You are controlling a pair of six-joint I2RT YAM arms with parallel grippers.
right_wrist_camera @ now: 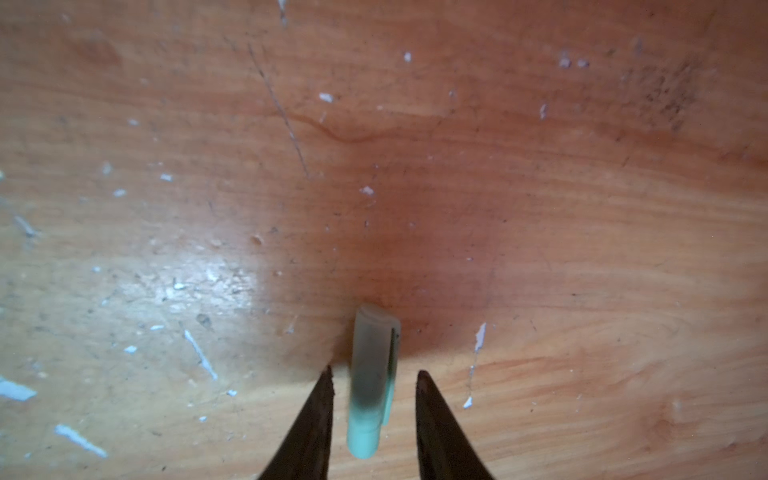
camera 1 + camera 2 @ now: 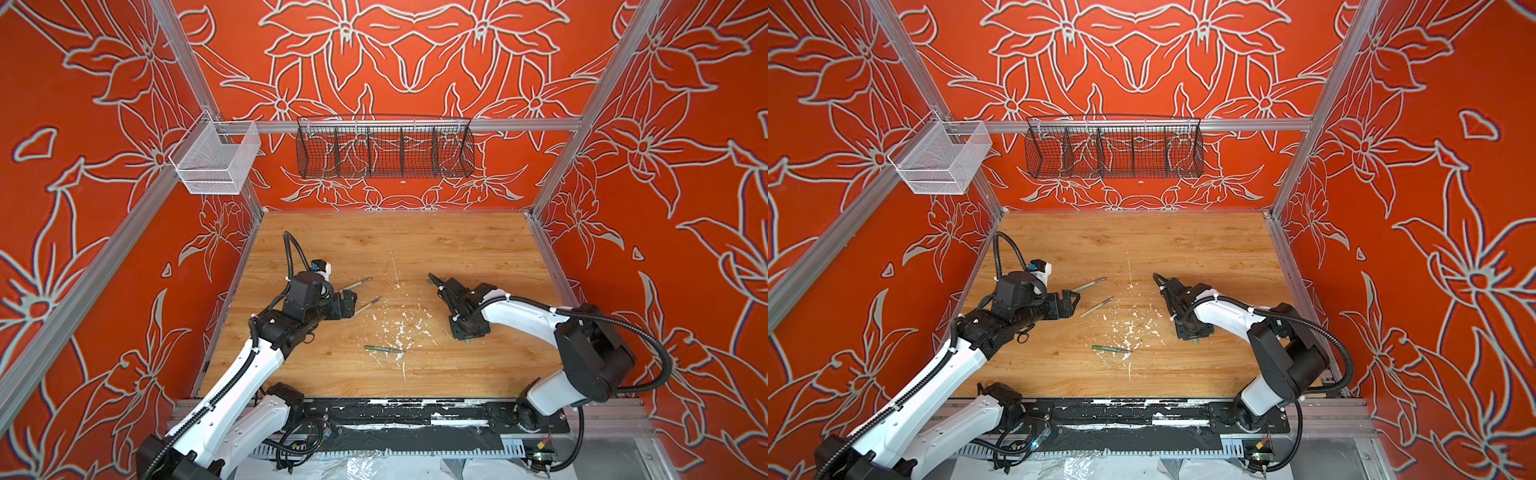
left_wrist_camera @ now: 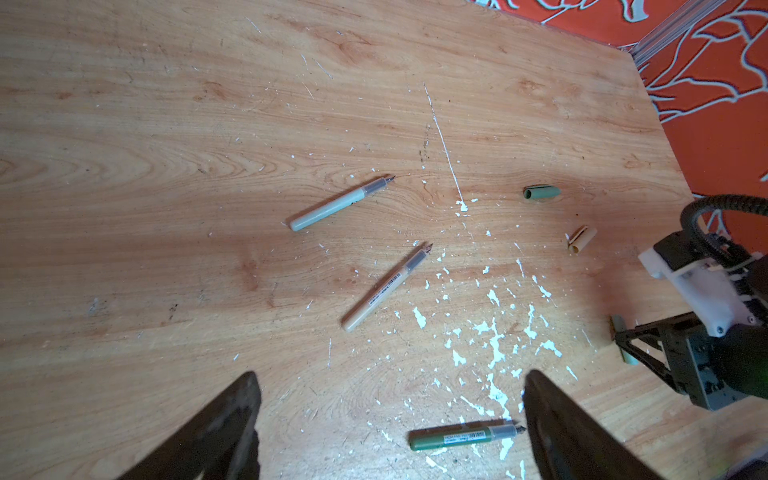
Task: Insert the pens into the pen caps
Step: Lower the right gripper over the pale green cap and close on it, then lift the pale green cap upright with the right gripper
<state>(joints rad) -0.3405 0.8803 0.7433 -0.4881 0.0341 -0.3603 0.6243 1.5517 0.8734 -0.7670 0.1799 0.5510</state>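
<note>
Three pens lie left of the table's middle in both top views: pale green (image 2: 355, 284) (image 2: 1089, 285), tan (image 2: 368, 306) and dark green (image 2: 383, 349). My left gripper (image 2: 351, 301) (image 3: 390, 374) hovers wide open, holding nothing; the dark green pen (image 3: 465, 436) lies between its fingers in the left wrist view. That view also shows the dark green cap (image 3: 541, 193) and the tan cap (image 3: 581, 240) lying loose. My right gripper (image 2: 467, 337) (image 1: 374, 370) points down at the table, straddling the light green cap (image 1: 372, 374) (image 3: 618, 322), with a narrow gap on each side.
White paint flecks (image 2: 401, 330) litter the wooden table (image 2: 457, 249) between the arms. A black wire basket (image 2: 384, 151) and a white mesh basket (image 2: 216, 160) hang on the back frame, well above the table. Aluminium rails edge the table.
</note>
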